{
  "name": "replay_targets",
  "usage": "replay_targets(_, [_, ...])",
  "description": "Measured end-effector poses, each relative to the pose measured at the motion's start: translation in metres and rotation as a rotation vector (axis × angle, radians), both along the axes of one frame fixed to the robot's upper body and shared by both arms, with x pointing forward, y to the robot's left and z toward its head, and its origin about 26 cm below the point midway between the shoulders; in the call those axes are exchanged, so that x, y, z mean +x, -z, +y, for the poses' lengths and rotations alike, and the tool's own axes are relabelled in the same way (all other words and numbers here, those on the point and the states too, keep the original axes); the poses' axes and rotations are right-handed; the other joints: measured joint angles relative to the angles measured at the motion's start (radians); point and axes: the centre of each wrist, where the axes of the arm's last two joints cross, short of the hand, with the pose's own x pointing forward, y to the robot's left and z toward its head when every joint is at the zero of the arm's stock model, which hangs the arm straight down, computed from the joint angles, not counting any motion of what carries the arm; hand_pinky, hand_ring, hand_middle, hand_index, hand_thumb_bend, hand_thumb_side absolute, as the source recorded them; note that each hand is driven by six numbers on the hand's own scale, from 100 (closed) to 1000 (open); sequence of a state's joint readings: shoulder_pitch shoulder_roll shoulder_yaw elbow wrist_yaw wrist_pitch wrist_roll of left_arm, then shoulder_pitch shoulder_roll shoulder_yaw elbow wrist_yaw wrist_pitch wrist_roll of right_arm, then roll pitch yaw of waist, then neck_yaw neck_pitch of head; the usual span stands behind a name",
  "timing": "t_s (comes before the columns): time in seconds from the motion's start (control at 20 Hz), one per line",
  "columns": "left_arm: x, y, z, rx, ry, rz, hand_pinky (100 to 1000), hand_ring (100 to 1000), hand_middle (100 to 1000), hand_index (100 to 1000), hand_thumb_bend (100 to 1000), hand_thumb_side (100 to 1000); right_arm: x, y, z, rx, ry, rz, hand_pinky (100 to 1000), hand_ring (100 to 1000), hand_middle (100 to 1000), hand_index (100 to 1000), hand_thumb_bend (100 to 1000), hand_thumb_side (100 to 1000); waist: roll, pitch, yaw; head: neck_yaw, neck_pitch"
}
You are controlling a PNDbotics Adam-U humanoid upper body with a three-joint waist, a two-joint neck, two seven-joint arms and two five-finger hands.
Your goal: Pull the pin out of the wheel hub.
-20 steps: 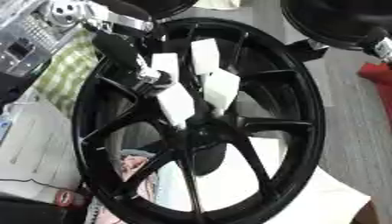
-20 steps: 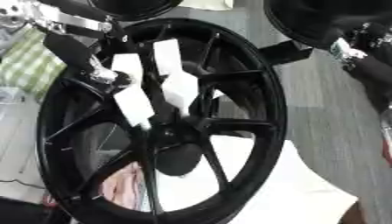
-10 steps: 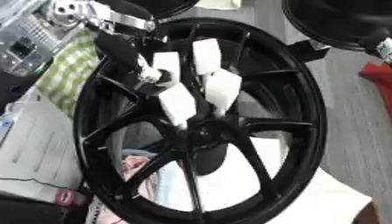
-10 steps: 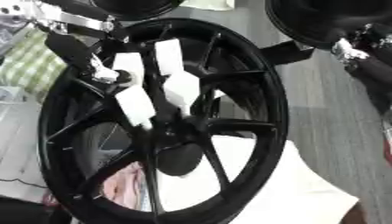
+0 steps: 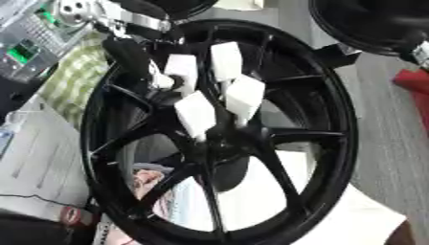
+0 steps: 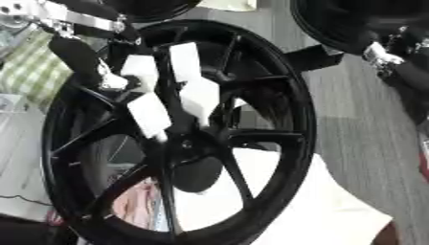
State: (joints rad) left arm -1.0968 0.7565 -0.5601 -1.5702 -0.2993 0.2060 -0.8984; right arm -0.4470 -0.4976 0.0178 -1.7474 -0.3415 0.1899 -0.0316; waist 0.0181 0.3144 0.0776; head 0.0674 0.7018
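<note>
A large black spoked wheel hub (image 5: 331,143) fills both views, standing tilted on the white table. My left hand (image 5: 209,91), black with white finger pads, reaches in from the upper left over the spokes. Its fingers (image 5: 194,114) curl down and meet to the upper left of the hub's centre (image 5: 214,143), closed on the pin there. The pin's white head shows beside the fingertips. My right arm enters at the upper right. My right hand (image 6: 411,79) is only a dark shape at the right edge, away from the wheel.
A green checked cloth (image 5: 71,79) and a device with a green display (image 5: 25,50) lie at the upper left. White table surface (image 5: 368,222) shows at the lower right, grey floor (image 5: 385,124) on the right. A thin cable (image 5: 33,198) runs at the lower left.
The left hand stays at the upper-left pin. The pin has risen slightly with it.
</note>
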Motion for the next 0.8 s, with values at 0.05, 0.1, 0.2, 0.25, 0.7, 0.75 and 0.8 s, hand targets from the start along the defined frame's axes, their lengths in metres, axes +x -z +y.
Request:
replay_targets(0.05, [-0.001, -0.002, -0.001, -0.007, -0.002, -0.008, 586, 515, 364, 524, 100, 301, 0.0, 0.0, 0.0, 0.001, 0.0, 0.0, 892, 748, 597, 733, 196, 293, 0.0, 0.0, 0.0, 0.0, 0.0])
replay_targets(0.1, [-0.002, -0.003, -0.001, -0.015, -0.003, -0.017, 584, 512, 357, 516, 100, 293, 0.0, 0.0, 0.0, 0.002, -0.001, 0.001, 892, 748, 597, 733, 196, 294, -0.001, 0.0, 0.0, 0.0, 0.0])
replay_targets(0.2, [-0.004, -0.006, -0.002, -0.031, -0.007, -0.032, 581, 507, 344, 502, 100, 279, 0.0, 0.0, 0.0, 0.004, -0.002, 0.002, 892, 748, 597, 733, 195, 294, -0.001, 0.0, 0.0, 0.0, 0.0])
replay_targets(0.25, [-0.005, -0.006, -0.002, -0.038, -0.009, -0.039, 579, 504, 337, 494, 100, 273, 0.0, 0.0, 0.0, 0.004, -0.002, 0.002, 892, 748, 597, 733, 195, 294, -0.001, 0.0, 0.001, 0.0, 0.0])
replay_targets(0.7, [-0.021, -0.027, 0.002, -0.101, -0.001, -0.143, 575, 492, 308, 467, 100, 214, 0.0, 0.001, -0.002, 0.008, 0.004, 0.004, 892, 749, 598, 733, 196, 291, -0.002, 0.0, 0.003, -0.003, 0.0])
replay_targets(0.75, [-0.023, -0.03, 0.004, -0.109, -0.001, -0.157, 575, 491, 307, 467, 100, 210, 0.0, 0.001, -0.002, 0.008, 0.004, 0.004, 892, 749, 598, 733, 196, 291, -0.003, 0.0, 0.004, -0.004, 0.0])
replay_targets(0.8, [-0.026, -0.034, 0.006, -0.118, -0.001, -0.17, 575, 490, 305, 466, 100, 203, 0.0, 0.001, -0.002, 0.008, 0.005, 0.004, 892, 749, 598, 733, 197, 290, -0.003, -0.001, 0.004, -0.005, 0.0])
